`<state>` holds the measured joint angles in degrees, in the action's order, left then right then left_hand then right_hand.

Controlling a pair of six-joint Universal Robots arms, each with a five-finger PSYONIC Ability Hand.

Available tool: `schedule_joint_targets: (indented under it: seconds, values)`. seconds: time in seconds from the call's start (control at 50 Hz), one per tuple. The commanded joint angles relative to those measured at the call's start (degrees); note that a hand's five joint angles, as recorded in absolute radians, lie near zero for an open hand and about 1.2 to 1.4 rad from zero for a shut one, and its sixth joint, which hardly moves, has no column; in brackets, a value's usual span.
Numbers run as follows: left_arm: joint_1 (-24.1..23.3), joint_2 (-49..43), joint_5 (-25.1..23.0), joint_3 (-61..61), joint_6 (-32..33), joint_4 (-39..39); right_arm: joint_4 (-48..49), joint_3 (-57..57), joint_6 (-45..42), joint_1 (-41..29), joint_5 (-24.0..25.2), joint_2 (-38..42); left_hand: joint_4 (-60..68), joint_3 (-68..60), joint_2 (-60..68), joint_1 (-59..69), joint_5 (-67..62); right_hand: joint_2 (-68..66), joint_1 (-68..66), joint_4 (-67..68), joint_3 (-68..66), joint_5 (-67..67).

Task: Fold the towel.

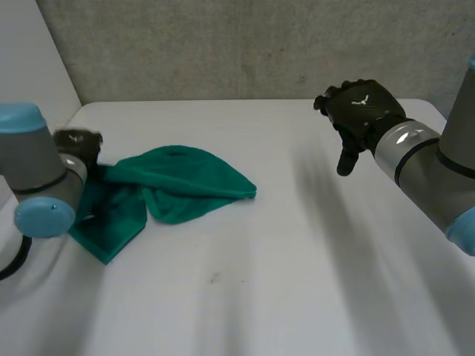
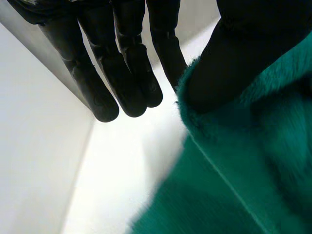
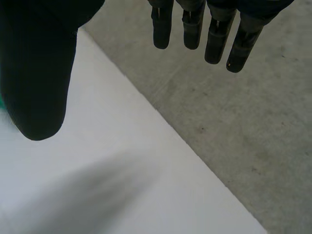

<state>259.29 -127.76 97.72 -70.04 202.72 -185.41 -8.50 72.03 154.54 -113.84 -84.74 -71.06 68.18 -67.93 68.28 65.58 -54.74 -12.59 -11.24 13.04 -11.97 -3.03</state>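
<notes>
From the head view we see the white tabletop bare across its middle and right, its back edge meeting a grey wall. The green towel lies crumpled in loose folds near the left edge. The left hand sits at the towel's left end, and the right hand hangs above the back right, well apart from the cloth. In the left wrist view the fingers are nearly closed, and the towel's fuzzy edge is pinched against the thumb. In the right wrist view the fingers are straight and the thumb spread wide, grasping nothing, above the tabletop's edge.
</notes>
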Motion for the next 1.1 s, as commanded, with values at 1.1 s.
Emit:
schedule_joint_targets:
  seconds: [1.1]
  values:
    - [-16.5, 38.0, 0.5, -6.2, 0.1, 0.8, 3.1, -23.7, 55.9, -21.7, -1.3, 33.6, 11.8, -12.1, 11.7, 14.4, -15.3, -5.1, -6.4, 4.6, -5.7, -4.6]
